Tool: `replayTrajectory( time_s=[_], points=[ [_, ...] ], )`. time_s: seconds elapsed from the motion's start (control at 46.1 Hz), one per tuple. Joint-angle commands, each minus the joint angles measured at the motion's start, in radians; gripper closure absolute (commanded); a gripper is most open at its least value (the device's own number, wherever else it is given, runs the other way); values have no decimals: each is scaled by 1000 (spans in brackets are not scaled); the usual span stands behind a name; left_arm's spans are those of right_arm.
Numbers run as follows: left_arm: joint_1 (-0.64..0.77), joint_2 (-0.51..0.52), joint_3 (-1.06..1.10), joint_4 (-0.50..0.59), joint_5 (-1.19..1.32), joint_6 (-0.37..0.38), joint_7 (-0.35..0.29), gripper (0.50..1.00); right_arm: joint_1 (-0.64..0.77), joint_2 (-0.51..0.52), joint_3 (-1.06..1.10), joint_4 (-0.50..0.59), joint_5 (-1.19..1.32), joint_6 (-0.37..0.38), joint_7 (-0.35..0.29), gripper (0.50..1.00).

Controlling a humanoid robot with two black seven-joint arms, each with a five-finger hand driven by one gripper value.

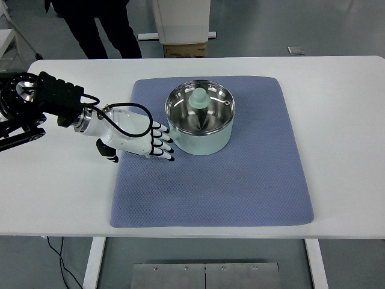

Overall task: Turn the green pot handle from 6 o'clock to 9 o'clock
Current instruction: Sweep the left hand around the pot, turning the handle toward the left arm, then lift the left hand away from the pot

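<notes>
My left hand [141,139], fingers spread and holding nothing, sits just at the green pot [200,120]'s 9 o'clock side; its handle seems hidden.

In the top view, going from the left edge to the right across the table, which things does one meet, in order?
Left arm's black joint → left hand → green pot → right part of the blue mat → bare white table.

We see a pale green pot [200,120] with a shiny steel inside — on a blue-grey dimpled mat [240,180] — white table [54,192].
</notes>
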Motion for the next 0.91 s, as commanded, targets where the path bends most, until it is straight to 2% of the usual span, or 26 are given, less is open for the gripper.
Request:
replayTrajectory(
  time_s=[0.0, 0.39, 0.889],
  points=[
    [1, 14, 9, 0, 1, 2, 0, 500, 0, 0, 0, 0, 0, 0, 0, 500],
    [-11, 34, 41, 9, 32, 38, 0, 500, 0, 0, 0, 0, 0, 0, 0, 500],
    [-19, 63, 43, 89, 73, 68, 0, 500, 0, 0, 0, 0, 0, 0, 0, 500]
  ],
)
